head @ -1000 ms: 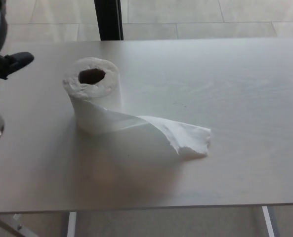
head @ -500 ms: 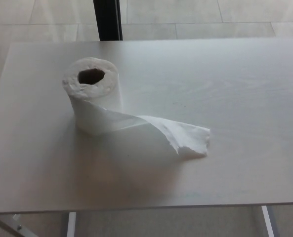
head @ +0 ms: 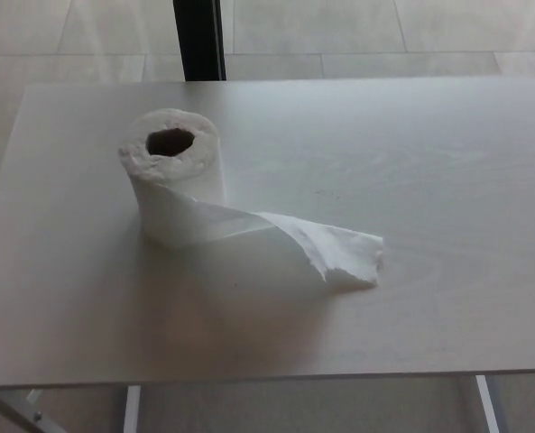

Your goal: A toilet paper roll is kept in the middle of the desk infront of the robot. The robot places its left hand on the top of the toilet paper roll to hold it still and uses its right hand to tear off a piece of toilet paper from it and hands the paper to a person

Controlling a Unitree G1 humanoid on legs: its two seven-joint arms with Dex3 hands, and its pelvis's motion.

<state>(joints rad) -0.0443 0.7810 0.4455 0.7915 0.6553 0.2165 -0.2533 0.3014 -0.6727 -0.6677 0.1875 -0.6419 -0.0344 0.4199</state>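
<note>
Robot hand, left or right: nowhere in frame, so state impossible to tell. Standing upright left of centre on the pale grey worktop (head: 447, 198): white toilet paper roll (head: 172, 176), loose tail (head: 326, 248) trailing rightward, seemingly unsevered. Judging by this, nothing pressed down, torn or handed over yet.

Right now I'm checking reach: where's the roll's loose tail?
Head view: the loose tail trails right of the toilet paper roll, lying on the desk near centre.

No part of the robot's body or any person in view.
</note>
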